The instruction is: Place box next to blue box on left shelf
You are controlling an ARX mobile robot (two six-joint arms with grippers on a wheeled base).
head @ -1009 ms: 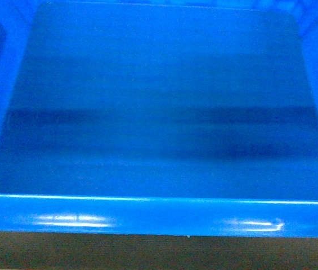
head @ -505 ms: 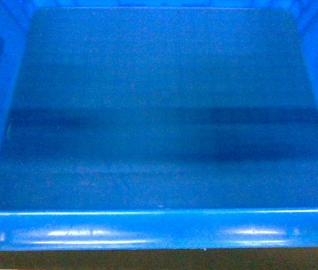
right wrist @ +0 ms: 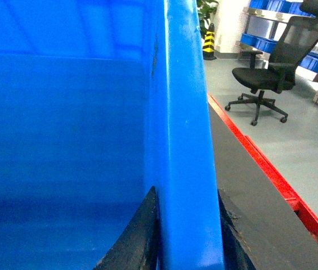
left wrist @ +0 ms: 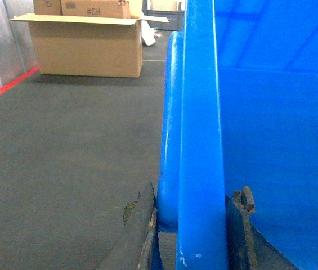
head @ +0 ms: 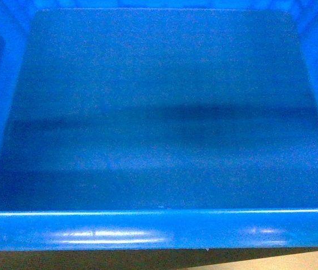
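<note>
Your left gripper is clamped on the box rim, a cardboard carton far beyond it. The box fills your head view, hiding both arms. Your right gripper pinches the opposite rim, an office chair off to its right; the fingertips are probably cut off.

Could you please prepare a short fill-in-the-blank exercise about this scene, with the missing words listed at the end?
1. Each gripper clamps the rim of the ____ crate.
2. In the left wrist view, an open ____ box stands on the floor behind.
3. In the right wrist view, a black office ____ stands on the grey floor.
4. The inside of the crate is ____.

Missing words: blue; cardboard; chair; empty
</note>
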